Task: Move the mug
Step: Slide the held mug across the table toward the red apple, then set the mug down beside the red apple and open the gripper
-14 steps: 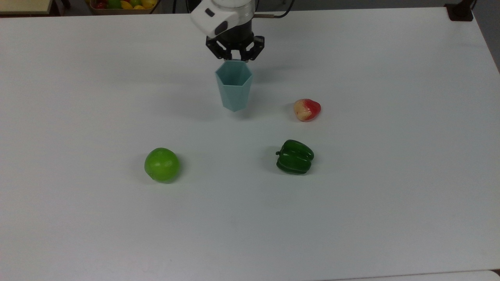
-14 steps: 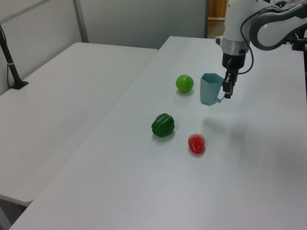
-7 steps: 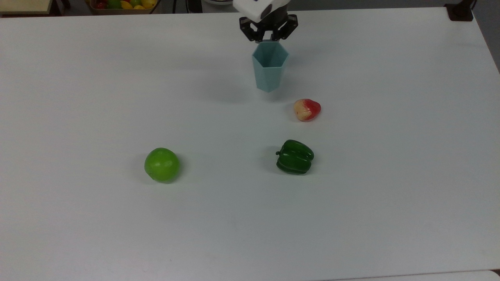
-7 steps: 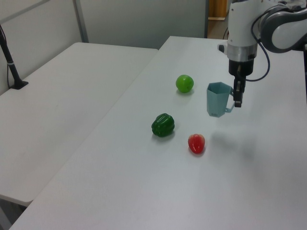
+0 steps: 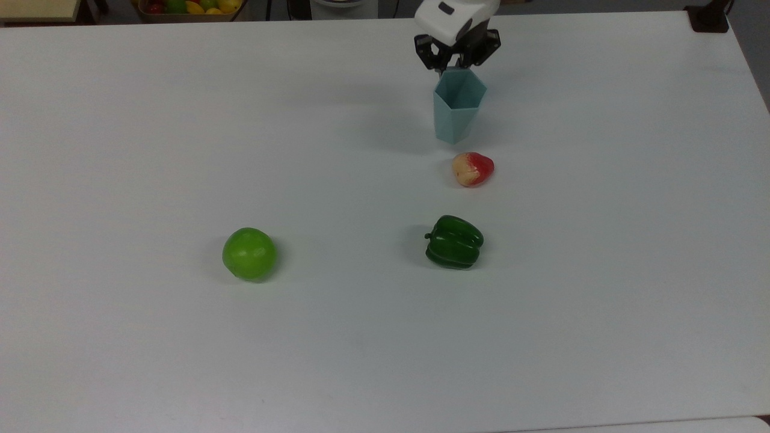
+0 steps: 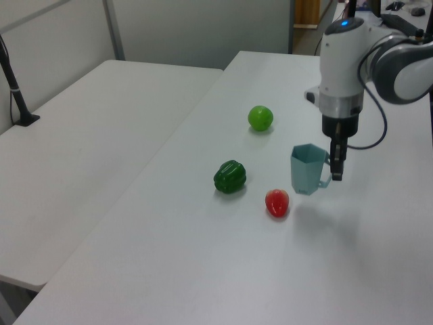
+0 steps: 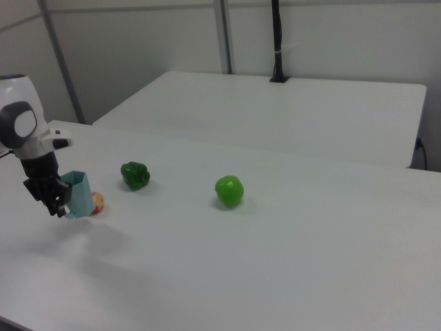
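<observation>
While it hangs upright, the mug (image 5: 456, 112) is pinched by the hand (image 5: 455, 67) at its handle.

I see the mug (image 5: 458, 111) at the pincer (image 5: 457, 60): pale teal-blue, plain. Pincer is black under a white wrist housing. Nearest fruit (image 5: 473, 168) to the pincer is red fading to cream-yellow. Farther out, a dark glossy green bell pepper (image 5: 454, 242). Farthest, a bright lime-green apple (image 5: 249, 253). Worktop (image 5: 180, 120) is plain white, no pattern.
</observation>
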Robot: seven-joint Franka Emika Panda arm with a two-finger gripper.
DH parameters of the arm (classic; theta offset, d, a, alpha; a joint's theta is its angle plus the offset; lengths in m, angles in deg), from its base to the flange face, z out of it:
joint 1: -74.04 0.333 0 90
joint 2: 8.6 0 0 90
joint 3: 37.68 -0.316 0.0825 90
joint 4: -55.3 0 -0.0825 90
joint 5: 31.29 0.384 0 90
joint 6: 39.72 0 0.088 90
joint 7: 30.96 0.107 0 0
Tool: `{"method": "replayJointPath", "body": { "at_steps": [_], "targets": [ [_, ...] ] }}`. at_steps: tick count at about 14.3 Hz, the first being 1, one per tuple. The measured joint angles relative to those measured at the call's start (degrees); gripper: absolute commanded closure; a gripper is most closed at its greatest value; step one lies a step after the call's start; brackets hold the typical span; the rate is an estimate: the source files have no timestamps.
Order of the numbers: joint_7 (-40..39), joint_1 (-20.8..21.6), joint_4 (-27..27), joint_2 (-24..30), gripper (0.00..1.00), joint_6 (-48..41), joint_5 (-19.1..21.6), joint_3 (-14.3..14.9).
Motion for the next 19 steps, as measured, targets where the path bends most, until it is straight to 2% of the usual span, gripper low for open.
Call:
{"method": "replayJointPath", "body": {
  "at_steps": [6, 10, 13, 19],
  "targets": [
    [0.1, 0.2, 0.0, -3.0, 0.83, 0.8, 0.0, 0.0],
    [0.1, 0.4, 0.0, -3.7, 0.79, 0.8, 0.0, 0.0],
    [0.1, 0.6, 0.0, -4.7, 0.66, 0.8, -0.6, 0.0],
    [0.1, 0.6, 0.0, -5.0, 0.20, 0.8, -1.5, 0.0]
  ]
}}
